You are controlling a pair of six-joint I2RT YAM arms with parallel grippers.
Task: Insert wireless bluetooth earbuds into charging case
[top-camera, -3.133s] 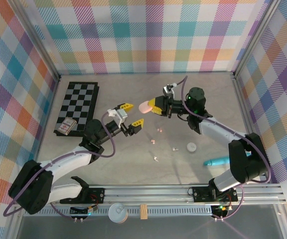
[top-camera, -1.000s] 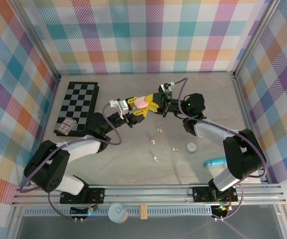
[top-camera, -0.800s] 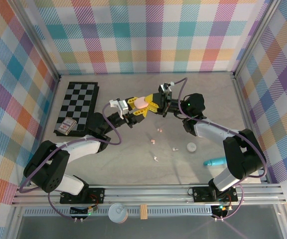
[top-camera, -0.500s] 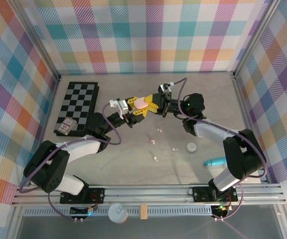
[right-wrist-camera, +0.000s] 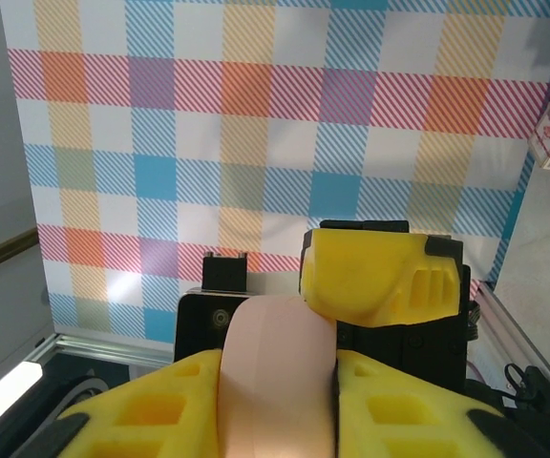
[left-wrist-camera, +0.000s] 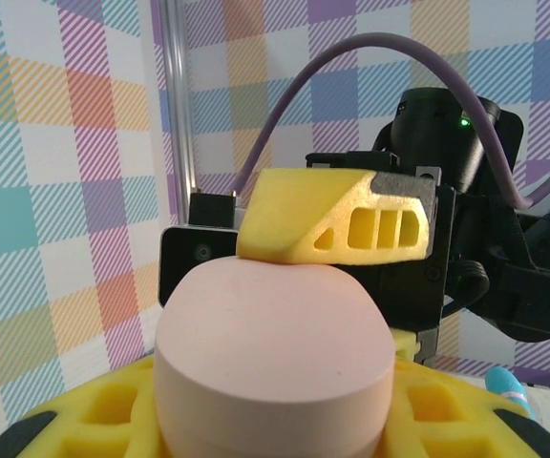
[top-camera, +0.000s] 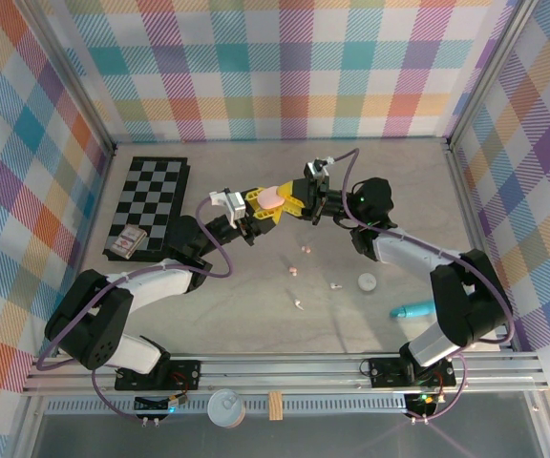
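The earbuds (top-camera: 294,271) lie loose on the tabletop (top-camera: 237,305), scattered in front of the arms, none housed. The pink case (top-camera: 273,197) hangs in the air above and behind them, where the two hands meet. Three seconds earlier the right hand (top-camera: 288,202) carried it alone and the left hand (top-camera: 259,209) stood apart. The left has since moved in, and both hands now clamp the case from opposite sides, yellow fingers crossed around it. No shift is apparent over the last second. Assessment: a two-handed hold, probably to pass the case across or prise the lid. Insertion has not begun. A white case (top-camera: 367,281) rests near the earbuds.
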